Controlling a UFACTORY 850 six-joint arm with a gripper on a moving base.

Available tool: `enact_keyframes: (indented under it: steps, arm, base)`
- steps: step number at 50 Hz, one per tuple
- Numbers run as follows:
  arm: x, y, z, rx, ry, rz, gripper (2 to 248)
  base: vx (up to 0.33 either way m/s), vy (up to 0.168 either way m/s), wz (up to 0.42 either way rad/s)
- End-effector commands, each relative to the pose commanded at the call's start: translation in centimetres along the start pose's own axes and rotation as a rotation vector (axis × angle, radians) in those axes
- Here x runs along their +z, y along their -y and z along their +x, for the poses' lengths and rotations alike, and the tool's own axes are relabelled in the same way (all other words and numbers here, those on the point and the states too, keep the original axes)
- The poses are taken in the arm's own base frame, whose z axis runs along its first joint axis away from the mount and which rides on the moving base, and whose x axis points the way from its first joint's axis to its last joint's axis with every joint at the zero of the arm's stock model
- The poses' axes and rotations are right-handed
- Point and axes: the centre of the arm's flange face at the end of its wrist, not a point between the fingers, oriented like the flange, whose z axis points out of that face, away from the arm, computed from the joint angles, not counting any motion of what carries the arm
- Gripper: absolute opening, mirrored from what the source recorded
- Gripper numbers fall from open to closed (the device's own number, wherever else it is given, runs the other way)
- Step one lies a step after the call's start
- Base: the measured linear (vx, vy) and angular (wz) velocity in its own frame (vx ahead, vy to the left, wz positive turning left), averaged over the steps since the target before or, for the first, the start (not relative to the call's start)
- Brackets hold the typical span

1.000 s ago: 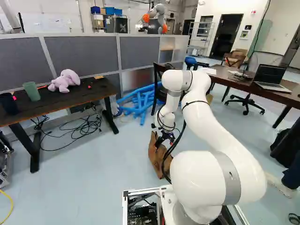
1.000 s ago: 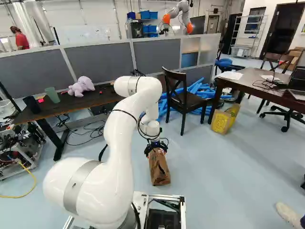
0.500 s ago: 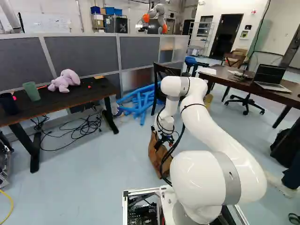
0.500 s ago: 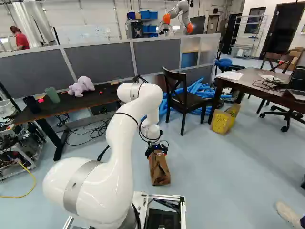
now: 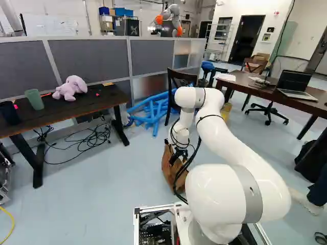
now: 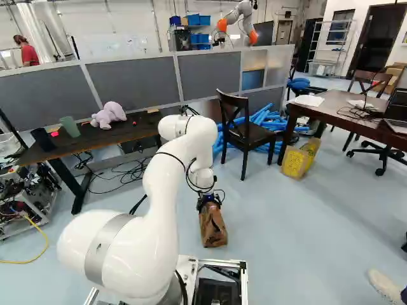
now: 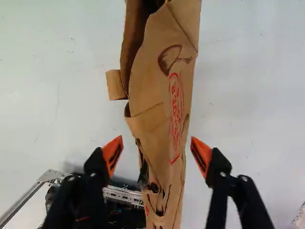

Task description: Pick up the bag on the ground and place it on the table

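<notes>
My gripper [image 6: 210,202] is down at the top of a brown paper bag [image 6: 213,227], which stands on the floor ahead of the base. In the wrist view the gripper [image 7: 156,155] is open, one orange pad on each side of the bag [image 7: 159,102]; a gap shows between each pad and the paper. The bag's top is creased and partly folded, with red print on one face. A black-topped table [image 5: 61,111] stands at the left of the left base view. At the right of the right base view is a dark brown table [image 6: 337,105].
A purple plush toy [image 5: 70,88] and cups are on the black-topped table, cables on the floor below. A dark chair [image 6: 245,130] and blue tubes [image 5: 153,109] lie beyond the arm. A yellow bag [image 6: 300,159] leans by the brown table. Another robot [image 6: 238,22] stands behind the partition.
The gripper's fingers have drawn closer together around the bag's top, and the arm has shifted slightly. The bag has stayed in place on the floor, and the base has not moved.
</notes>
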Motion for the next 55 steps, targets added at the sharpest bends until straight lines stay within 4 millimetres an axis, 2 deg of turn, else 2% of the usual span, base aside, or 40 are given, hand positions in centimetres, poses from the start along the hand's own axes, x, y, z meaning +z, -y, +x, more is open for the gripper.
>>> enact_keyframes:
  steps: [3,4,8,9,14,15,19,20,24,25,36,55]
  arm:
    - [0.0,0.0,0.0,0.0,0.0,0.0,192]
    - [0.0,0.0,0.0,0.0,0.0,0.0,154]
    - [0.0,0.0,0.0,0.0,0.0,0.0,154]
    - [0.0,0.0,0.0,0.0,0.0,0.0,116]
    - [0.0,0.0,0.0,0.0,0.0,0.0,116]
    - [0.0,0.0,0.0,0.0,0.0,0.0,78]
    - [0.0,0.0,0.0,0.0,0.0,0.0,78]
    - [0.0,0.0,0.0,0.0,0.0,0.0,40]
    - [0.0,0.0,0.0,0.0,0.0,0.0,40]
    - [0.0,0.0,0.0,0.0,0.0,0.0,25]
    - [-0.2,0.0,0.0,0.0,0.0,0.0,25]
    - [-2.8,0.1,-0.1,0.0,-0.004,-0.002,25]
  base:
    - [0.0,0.0,0.0]
    - [0.0,0.0,0.0]
    - [0.0,0.0,0.0]
    - [0.0,0.0,0.0]
    - [0.0,0.0,0.0]
    - [0.0,0.0,0.0]
    - [0.0,0.0,0.0]
    - [0.0,0.0,0.0]
    - [0.0,0.0,0.0]
    - [0.0,0.0,0.0]
    - [0.0,0.0,0.0]
    - [0.0,0.0,0.0]
